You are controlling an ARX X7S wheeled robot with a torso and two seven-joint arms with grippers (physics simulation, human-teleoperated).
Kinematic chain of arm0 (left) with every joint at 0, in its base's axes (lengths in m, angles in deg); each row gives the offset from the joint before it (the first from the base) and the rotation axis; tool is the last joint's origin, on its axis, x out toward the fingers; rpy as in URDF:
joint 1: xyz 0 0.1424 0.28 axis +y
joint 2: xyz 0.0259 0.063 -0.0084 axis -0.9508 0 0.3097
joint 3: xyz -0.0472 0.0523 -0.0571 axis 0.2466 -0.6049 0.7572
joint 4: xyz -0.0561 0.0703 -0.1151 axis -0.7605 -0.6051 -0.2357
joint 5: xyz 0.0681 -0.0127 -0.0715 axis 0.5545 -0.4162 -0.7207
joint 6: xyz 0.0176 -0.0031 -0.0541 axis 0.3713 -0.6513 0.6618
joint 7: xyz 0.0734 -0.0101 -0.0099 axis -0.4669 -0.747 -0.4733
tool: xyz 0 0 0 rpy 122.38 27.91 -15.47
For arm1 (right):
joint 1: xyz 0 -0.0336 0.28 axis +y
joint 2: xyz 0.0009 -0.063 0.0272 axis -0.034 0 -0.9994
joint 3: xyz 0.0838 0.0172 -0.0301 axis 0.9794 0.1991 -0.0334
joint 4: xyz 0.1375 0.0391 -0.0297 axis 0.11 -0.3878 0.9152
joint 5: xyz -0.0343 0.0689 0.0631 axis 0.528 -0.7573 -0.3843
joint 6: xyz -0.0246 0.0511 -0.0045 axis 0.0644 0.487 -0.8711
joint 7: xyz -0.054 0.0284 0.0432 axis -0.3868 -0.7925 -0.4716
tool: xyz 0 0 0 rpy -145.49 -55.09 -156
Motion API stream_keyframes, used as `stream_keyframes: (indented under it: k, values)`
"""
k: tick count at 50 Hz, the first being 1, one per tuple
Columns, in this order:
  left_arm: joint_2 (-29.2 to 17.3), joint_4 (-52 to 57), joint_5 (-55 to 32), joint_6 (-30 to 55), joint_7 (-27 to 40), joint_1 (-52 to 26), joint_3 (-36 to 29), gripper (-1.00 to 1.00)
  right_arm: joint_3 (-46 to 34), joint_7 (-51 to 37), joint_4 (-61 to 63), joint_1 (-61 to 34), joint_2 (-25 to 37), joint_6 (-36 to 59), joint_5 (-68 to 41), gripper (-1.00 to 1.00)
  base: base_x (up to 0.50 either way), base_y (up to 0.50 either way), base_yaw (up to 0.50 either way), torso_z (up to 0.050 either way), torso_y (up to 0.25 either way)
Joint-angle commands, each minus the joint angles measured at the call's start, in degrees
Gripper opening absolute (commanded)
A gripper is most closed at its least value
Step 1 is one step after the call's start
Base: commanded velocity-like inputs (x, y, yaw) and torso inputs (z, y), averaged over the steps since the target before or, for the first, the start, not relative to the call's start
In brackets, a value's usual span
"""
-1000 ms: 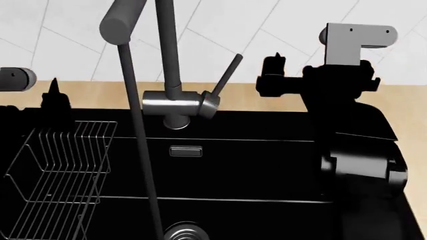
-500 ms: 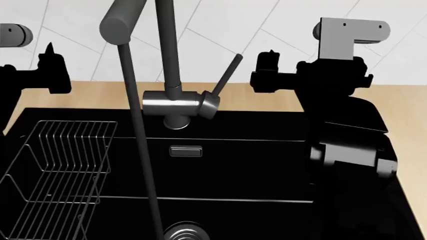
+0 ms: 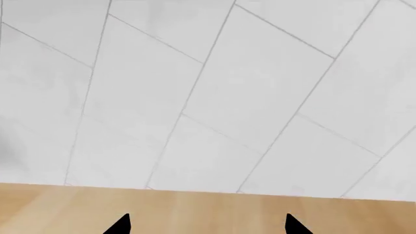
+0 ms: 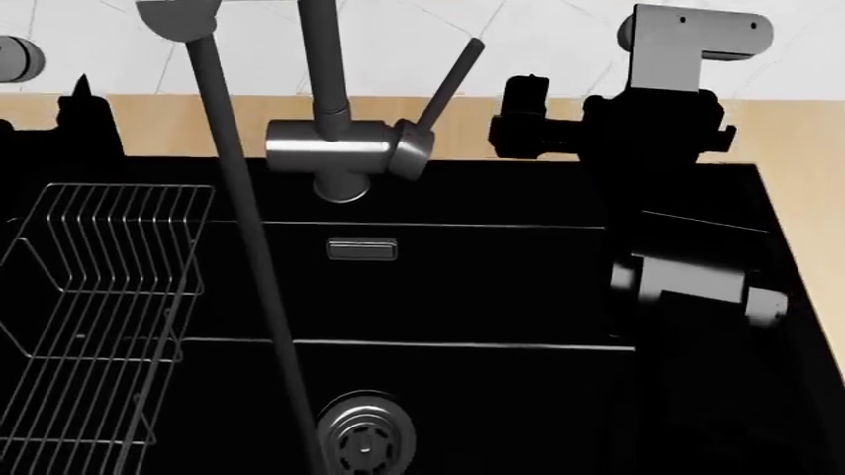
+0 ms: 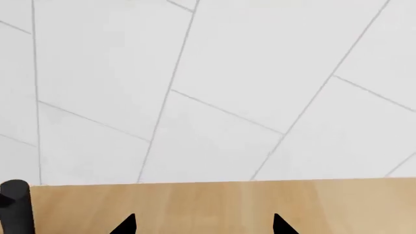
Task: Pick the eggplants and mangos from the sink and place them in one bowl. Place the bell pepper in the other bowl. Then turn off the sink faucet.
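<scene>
Sink faucet [image 4: 330, 148] stands behind the black sink [image 4: 462, 297]; its lever [image 4: 449, 84] tilts toward the right gripper [image 4: 521, 124], just beside it. Both grippers, right and left [image 3: 206, 225], released, empty. Approach the lever squarely, press steadily. No produce or bowls visible.

One tall dark-grey tubular faucet [image 4: 330, 148] stands behind one black sink basin [image 4: 436, 287]. Inside that sink sit one wire rack [image 4: 99, 297] and one round steel drain [image 4: 363, 435]. Two black grippers flank the faucet.
</scene>
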Motion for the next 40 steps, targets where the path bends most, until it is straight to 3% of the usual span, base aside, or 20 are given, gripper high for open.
stream_keyframes:
  k: [1,14,40]
  values:
    - [0.03,0.46,-0.11,-0.16,-0.45,0.01,0.19,1.0,1.16,0.23,-0.15,-0.35,-0.37,0.16,0.51,1.0,0.0,0.0,0.0,0.02,-0.178]
    - [-0.49,1.54,-0.6,0.95,-0.6,-0.4,0.12,1.0,1.09,0.65,-0.15,-2.15,-1.18,-1.0,0.72,1.0,0.0,0.0,0.0,0.02,-0.167]
    - [-1.08,2.4,-1.55,0.98,-0.3,0.74,0.92,1.0,1.29,2.34,-0.15,-4.16,-4.38,-1.2,0.13,1.0,0.0,0.0,0.0,0.0,-0.002]
